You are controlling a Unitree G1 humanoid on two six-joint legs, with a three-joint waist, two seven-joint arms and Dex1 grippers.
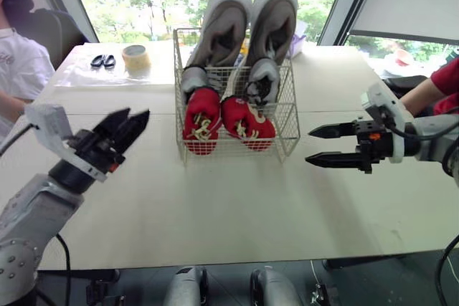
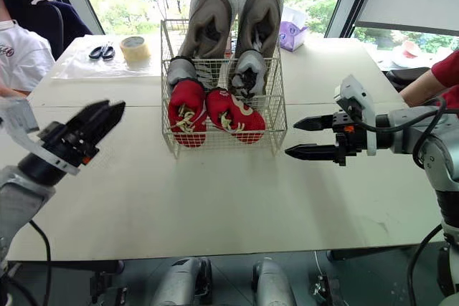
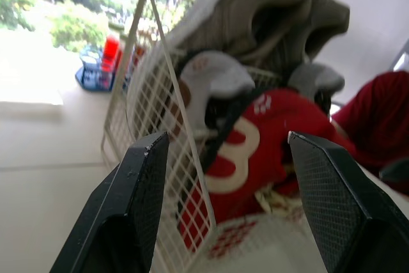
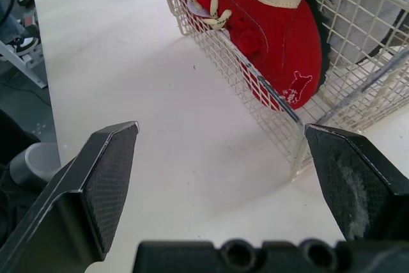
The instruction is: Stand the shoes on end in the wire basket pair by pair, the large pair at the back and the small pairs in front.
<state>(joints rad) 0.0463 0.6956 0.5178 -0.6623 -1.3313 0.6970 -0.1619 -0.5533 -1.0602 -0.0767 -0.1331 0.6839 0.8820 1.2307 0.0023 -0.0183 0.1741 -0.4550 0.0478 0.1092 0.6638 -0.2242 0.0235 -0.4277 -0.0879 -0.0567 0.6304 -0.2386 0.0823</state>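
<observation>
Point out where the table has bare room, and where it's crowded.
Bare: the wide strip of table between the basket and the near edge, and the stretch right of the basket. Crowded: the basket itself, packed with grey shoes and red shoes, and the far left corner with tape roll and scissors.

The left gripper is holding its two black textured fingers partly apart before the white wire basket. Inside, a red fabric shoe with cream trim is pressing against the mesh, with large grey-brown shoes standing beyond it.
</observation>
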